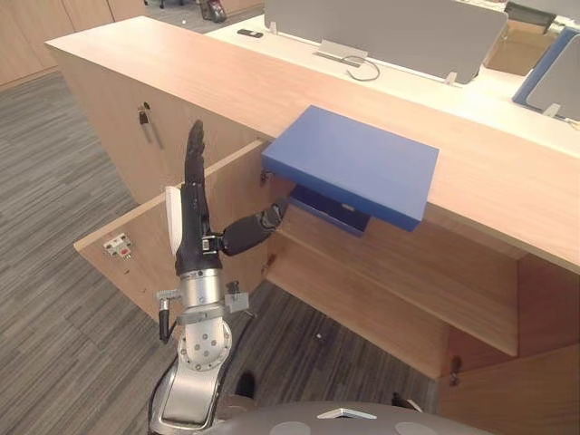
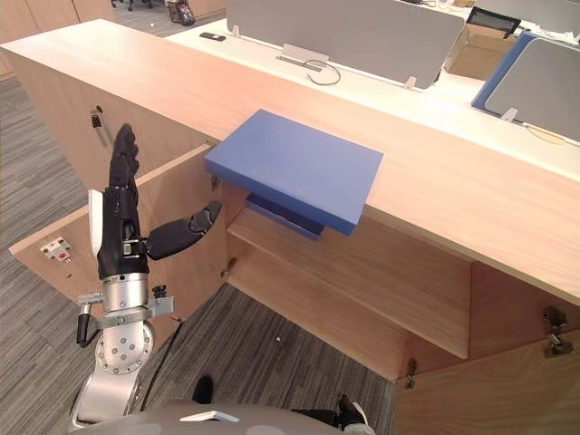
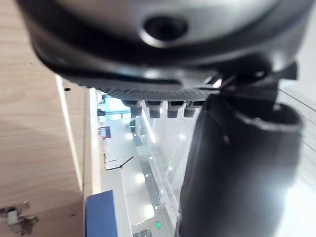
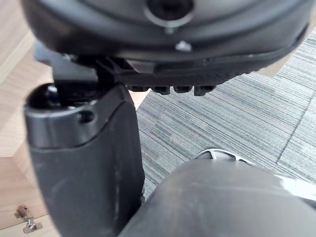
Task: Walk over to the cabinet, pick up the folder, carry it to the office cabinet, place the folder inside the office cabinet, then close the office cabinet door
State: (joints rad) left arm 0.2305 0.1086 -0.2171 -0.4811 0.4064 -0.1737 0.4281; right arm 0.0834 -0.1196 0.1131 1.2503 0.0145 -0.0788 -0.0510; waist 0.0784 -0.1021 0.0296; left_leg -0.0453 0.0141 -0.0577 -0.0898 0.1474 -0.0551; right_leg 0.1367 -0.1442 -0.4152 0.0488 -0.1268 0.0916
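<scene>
The blue folder (image 1: 353,163) overhangs the worktop (image 1: 181,72) edge, up and right of the nearer left hand (image 1: 192,227), which is straight-fingered and empty

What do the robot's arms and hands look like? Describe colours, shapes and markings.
The left hand is black, with slim fingers and a white cover along its side. Its arm is silver-grey metal, with a round perforated wrist joint and a small black-tipped lever. The right hand is likewise dark, with a thick smooth thumb.
</scene>
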